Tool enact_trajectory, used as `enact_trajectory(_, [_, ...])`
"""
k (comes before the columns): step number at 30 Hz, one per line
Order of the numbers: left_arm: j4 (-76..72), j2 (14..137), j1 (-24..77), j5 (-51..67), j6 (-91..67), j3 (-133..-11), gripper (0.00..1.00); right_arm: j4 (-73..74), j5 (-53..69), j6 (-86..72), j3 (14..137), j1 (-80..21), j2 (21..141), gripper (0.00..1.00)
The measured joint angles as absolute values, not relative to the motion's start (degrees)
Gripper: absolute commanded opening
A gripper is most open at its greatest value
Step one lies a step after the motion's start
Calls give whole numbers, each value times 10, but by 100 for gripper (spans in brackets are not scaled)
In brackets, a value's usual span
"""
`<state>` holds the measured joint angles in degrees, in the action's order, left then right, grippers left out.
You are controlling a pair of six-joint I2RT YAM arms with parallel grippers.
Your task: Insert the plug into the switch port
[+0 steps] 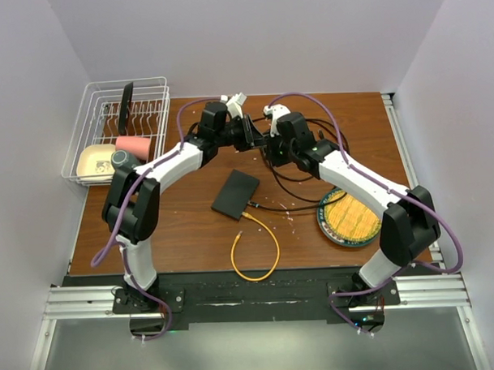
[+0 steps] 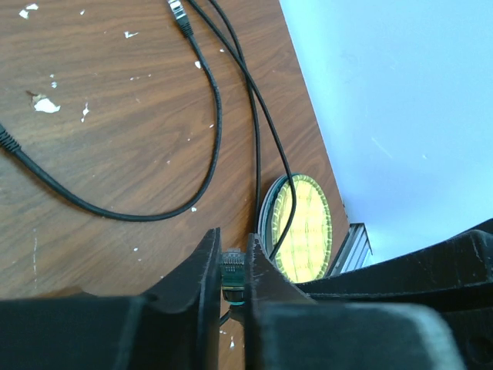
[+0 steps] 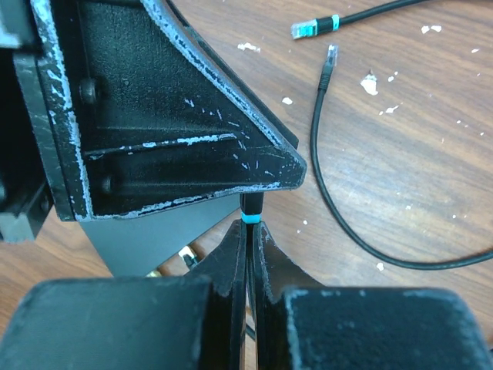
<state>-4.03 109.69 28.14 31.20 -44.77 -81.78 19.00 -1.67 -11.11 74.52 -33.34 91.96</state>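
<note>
The switch [image 1: 235,193] is a flat black box lying mid-table, with a black and a yellow cable at its near-right edge. It also shows in the right wrist view [image 3: 154,239], below the grippers. My two grippers meet above the table behind it. My left gripper [image 2: 233,266] is shut on a black plug [image 2: 233,270] with a teal band, pins facing the camera. My right gripper [image 3: 251,231] is shut on the same black cable [image 3: 252,206] just behind that teal band. In the top view, the left gripper [image 1: 252,138] and right gripper [image 1: 270,145] almost touch.
A round yellow-and-dark plate [image 1: 350,218] lies at the right front. A yellow cable [image 1: 253,250] loops near the front edge. Loose black cables [image 1: 311,162] with free plugs [image 3: 308,29] lie behind the right arm. A white dish rack [image 1: 119,128] stands at the back left.
</note>
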Motion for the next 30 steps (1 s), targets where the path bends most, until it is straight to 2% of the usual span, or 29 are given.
enact_trajectory(2, [-45,1097,282,315,-447,-819,0,190,-18,-114,745,-333,917,2])
enact_trajectory(4, [-51,1097,282,319,-444,-819,0,190,-18,-116,745,-331,916,21])
enact_trajectory(6, [-60,1096,281,324,-444,-815,0,191,-10,-121,745,-325,914,31])
enact_trajectory(7, [-70,1094,280,324,-443,-809,0,192,-2,-123,745,-320,912,41])
enact_trajectory(10, [-92,1079,273,331,-439,-778,0,190,36,-131,745,-297,896,55])
enact_trajectory(12, [-103,1064,262,340,-439,-757,0,179,74,-137,738,-268,875,59])
enact_trajectory(13, [-110,1057,255,346,-439,-750,0,174,100,-140,734,-251,862,65])
enact_trajectory(15, [-126,1043,242,357,-439,-743,0,159,149,-146,729,-223,845,71])
enact_trajectory(18, [-158,1020,228,378,-439,-738,0,124,241,-155,729,-192,835,76])
enact_trajectory(22, [-244,989,227,421,-455,-723,0,86,369,-178,729,-192,848,77])
enact_trajectory(27, [-349,984,229,467,-500,-716,0,31,468,-230,725,-196,860,72])
enact_trajectory(30, [-389,984,229,485,-520,-714,0,2,487,-255,722,-196,860,68])
